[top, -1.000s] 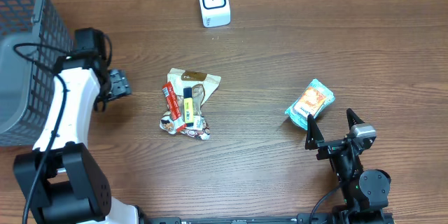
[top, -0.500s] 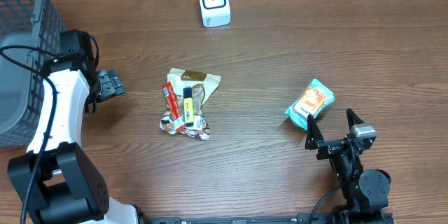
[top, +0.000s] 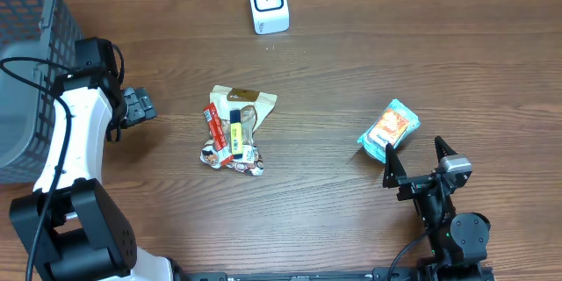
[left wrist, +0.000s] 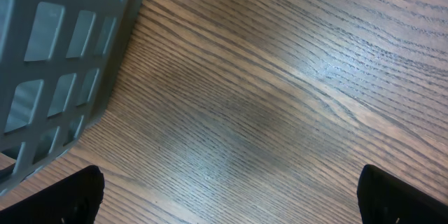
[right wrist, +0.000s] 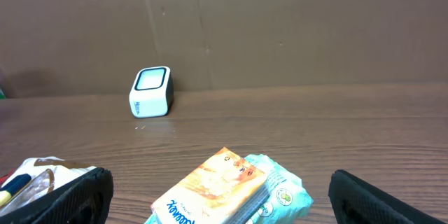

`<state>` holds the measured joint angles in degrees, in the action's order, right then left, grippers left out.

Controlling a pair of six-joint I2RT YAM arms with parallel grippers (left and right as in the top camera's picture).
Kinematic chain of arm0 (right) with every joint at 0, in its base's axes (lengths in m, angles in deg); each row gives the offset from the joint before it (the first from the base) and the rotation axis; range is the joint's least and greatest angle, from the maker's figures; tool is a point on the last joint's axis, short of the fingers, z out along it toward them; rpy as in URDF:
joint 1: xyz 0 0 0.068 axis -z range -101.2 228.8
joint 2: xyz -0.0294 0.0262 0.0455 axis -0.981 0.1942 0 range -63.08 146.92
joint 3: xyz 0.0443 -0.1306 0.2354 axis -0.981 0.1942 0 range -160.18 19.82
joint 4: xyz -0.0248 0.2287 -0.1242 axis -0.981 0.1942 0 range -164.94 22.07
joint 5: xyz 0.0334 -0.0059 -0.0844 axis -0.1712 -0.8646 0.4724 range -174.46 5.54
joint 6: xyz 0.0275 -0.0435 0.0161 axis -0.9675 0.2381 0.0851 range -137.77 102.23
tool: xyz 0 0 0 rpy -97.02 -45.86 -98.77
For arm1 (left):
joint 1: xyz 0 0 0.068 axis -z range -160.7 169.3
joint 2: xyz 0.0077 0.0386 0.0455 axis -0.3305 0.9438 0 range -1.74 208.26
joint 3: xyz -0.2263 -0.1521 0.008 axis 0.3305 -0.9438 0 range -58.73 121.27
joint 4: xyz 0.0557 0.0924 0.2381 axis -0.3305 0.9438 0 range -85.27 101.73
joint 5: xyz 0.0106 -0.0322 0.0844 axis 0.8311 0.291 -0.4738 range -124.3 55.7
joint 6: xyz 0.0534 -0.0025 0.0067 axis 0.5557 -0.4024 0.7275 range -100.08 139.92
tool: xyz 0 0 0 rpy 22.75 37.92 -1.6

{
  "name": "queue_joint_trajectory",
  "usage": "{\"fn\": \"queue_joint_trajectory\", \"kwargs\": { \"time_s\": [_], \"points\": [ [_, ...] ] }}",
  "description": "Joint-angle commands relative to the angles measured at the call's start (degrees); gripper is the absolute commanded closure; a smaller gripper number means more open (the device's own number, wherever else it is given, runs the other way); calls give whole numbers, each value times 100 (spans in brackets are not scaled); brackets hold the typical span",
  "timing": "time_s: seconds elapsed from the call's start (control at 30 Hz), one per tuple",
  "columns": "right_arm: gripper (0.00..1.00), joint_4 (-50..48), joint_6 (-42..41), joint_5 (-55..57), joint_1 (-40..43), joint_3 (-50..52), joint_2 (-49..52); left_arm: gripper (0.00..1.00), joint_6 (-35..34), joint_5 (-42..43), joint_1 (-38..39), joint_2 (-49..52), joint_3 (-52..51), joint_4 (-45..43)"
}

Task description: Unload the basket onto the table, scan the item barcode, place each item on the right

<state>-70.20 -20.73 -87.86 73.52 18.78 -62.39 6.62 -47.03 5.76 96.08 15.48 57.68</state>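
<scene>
Brown wood-grain counter (top: pixel 351 70) fills pretty much the whole overhead shot. Big grey plastic mesh basket (top: pixel 26 53) sits at the far left edge, partly cut off by the frame.

The white left arm (top: pixel 75 140) reaches up along that side. Its left fingers (left wrist: pixel 70 196) are spread wide with nothing between them, just bare wood below and the basket wall right beside.

The smaller black right arm (top: pixel 439 211) is down at the bottom right. Its right fingers (right wrist: pixel 63 196) are spread wide too and holding nothing.

Mid-counter there's a crumpled pile of snack packets (top: pixel 235 129), with a red stick pack and a yellow one lying on top, well apart from both arms.

The teal and orange snack packet (top: pixel 388 129) lies flat on the counter just in front of the right fingers, not touching them as far as I can tell.

The little white boxy barcode scanner (top: pixel 268 3) stands at the back edge, window facing forward in the right wrist view.
</scene>
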Motion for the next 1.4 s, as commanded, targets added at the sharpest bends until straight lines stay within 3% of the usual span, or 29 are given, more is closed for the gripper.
{"fn": "queue_joint_trajectory", "kwargs": {
  "time_s": [0.0,0.77,1.03,1.17,1.37],
  "points": [
    [0,-24,15,55,11,57,-50,0,63,-76,-22,-118,96,-9],
    [0,20,-31,26,11,-13,-50,0,63,-76,-22,-118,96,-9],
    [0,1464,-269,-11,11,-2144,505,0,66,-79,-22,-118,96,-9],
    [0,2505,-289,-13,11,-3659,1690,0,63,-76,-22,-118,96,-9],
    [0,4767,-286,-15,11,-6356,4269,0,63,-76,-22,-118,96,-9]
  ]
}}
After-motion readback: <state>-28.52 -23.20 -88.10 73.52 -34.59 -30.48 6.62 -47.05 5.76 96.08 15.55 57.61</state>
